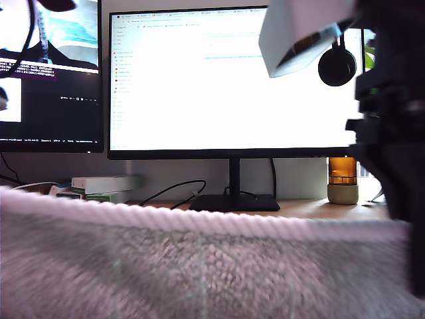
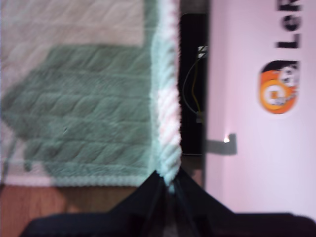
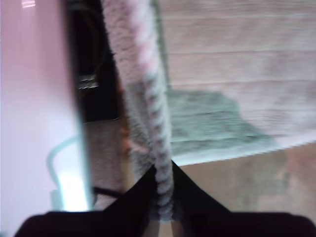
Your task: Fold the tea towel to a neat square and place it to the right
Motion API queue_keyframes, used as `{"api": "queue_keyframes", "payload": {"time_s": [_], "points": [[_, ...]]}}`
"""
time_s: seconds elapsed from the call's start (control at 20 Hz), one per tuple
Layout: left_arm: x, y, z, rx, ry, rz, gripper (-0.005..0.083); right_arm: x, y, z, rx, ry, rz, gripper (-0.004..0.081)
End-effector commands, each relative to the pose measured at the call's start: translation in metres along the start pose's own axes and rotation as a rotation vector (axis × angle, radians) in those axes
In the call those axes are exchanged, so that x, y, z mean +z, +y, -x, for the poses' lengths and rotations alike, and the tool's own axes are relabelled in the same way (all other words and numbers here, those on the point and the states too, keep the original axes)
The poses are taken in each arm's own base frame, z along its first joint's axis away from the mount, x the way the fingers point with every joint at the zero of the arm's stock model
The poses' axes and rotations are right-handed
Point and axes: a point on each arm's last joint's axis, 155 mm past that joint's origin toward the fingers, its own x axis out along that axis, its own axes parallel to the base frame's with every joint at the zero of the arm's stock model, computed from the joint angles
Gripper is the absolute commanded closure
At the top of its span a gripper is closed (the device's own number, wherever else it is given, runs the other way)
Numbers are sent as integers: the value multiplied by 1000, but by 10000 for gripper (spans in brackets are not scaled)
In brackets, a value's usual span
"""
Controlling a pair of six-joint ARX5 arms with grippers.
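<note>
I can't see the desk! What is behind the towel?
Above the towel's corded edge I see two monitors, a cable, a white box and an amber jar. The towel hides the desk in front of them.

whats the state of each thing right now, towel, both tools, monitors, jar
tea towel: lifted, corded edge pinched by both tools
my first tool: shut on the towel's corded edge
my second tool: shut on the towel's corded edge
big monitor: on, bright white page
second monitor: on, dark window
amber jar: upright on the desk
</note>
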Motion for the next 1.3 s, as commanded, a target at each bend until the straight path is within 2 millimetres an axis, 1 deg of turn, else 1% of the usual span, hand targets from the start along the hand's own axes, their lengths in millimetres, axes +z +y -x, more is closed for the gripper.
{"api": "queue_keyframes", "payload": {"time_s": [0.0, 0.1, 0.2, 0.3, 0.45, 0.6, 0.75, 1.0, 1.15, 1.25], "points": [[-2, 8, -9, -12, 29, 7, 797, 0, -15, -2, -41, -5, -40, 780], [1, 23, -17, 22, 31, 26, 797, 6, -32, -2, -79, -45, -72, 780], [3, 36, -22, 51, 29, 6, 797, 12, -49, -6, -113, -79, -103, 780], [4, 52, -25, 99, 31, -23, 797, 9, -60, -15, -118, -71, -120, 780], [-1, 77, -29, 148, 28, 16, 797, 9, -76, -29, -136, -69, -139, 780], [-5, 93, -31, 172, 21, 48, 797, 18, -96, -33, -175, -103, -167, 780], [-7, 113, -30, 224, 4, 65, 797, 20, -112, -35, -195, -105, -170, 780], [-9, 127, -31, 253, -8, 75, 797, 25, -131, -35, -216, -110, -176, 780], [-8, 137, -28, 284, -23, 80, 797, 22, -139, -38, -217, -103, -191, 780], [-10, 141, -26, 295, -27, 91, 797, 20, -139, -41, -212, -97, -197, 780]]}}
